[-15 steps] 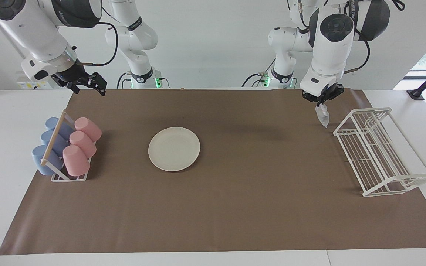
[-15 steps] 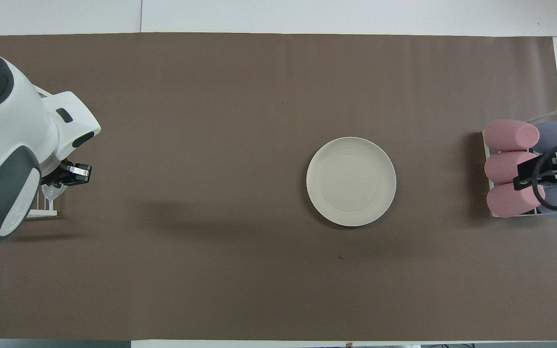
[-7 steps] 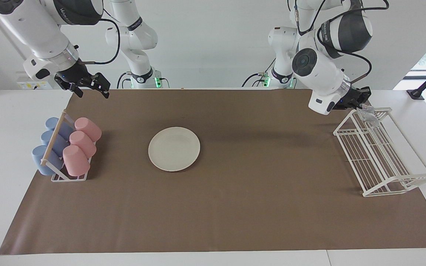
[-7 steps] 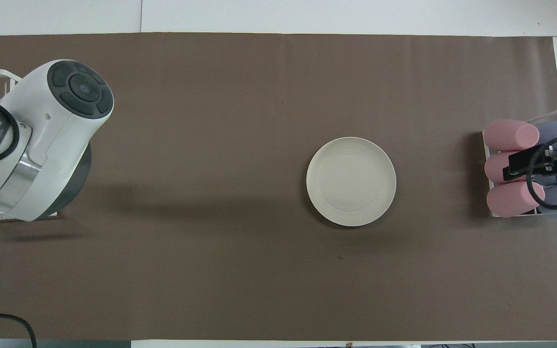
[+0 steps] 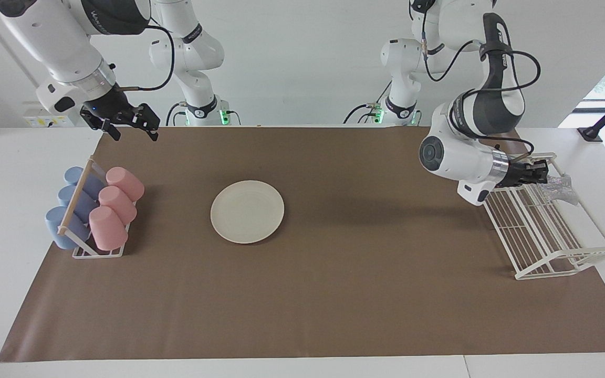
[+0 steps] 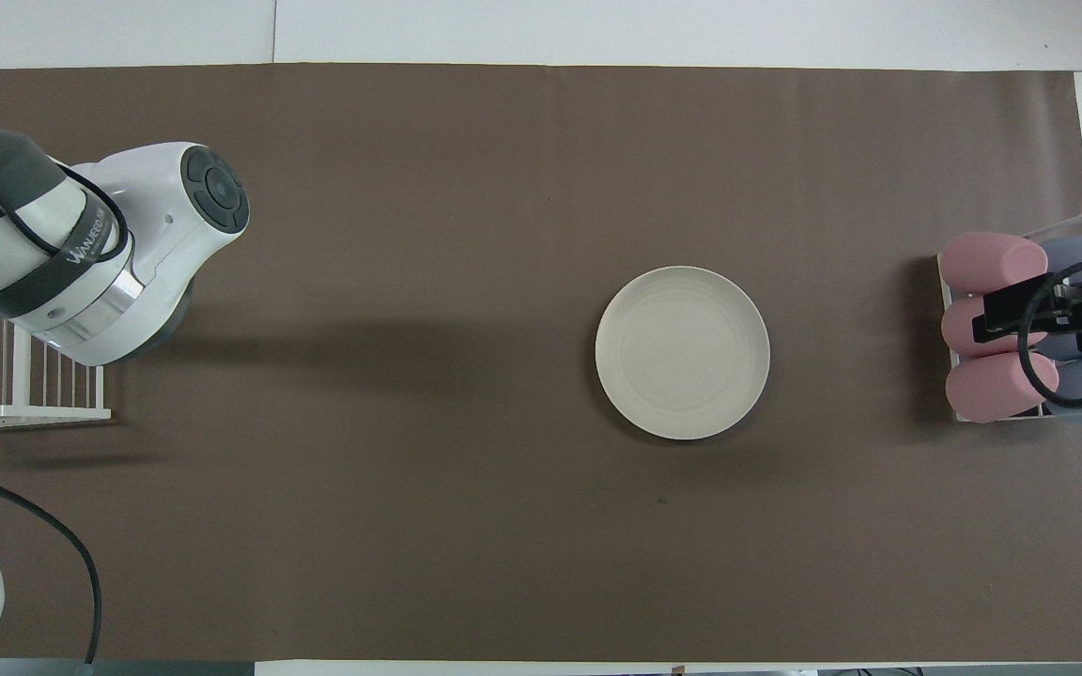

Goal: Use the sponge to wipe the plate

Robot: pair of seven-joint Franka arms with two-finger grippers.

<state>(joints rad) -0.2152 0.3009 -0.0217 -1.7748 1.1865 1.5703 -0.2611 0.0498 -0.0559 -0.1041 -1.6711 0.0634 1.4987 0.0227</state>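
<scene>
Left tool (image 5: 544, 176) around crumpled, silvery sponge (image 5: 559, 188)

The plate (image 5: 247, 211) is ringed by bare mat (image 5: 365, 294); passage is blocked only by the cup rack (image 5: 94, 210) and wire rack (image 5: 539, 226) at the table ends.

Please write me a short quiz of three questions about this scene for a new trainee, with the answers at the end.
1. True or false: the sponge lies on the plate.
2. Which pincer holds the sponge? A: left. B: right. C: neither.
3. How many pink cups sit in the cup holder?

Key
1. False: the sponge hangs over the wire rack, and the plate is bare.
2. A: the left pincer is shut on it. The right pincer waits open, above the mat near the cups.
3. Three.
</scene>
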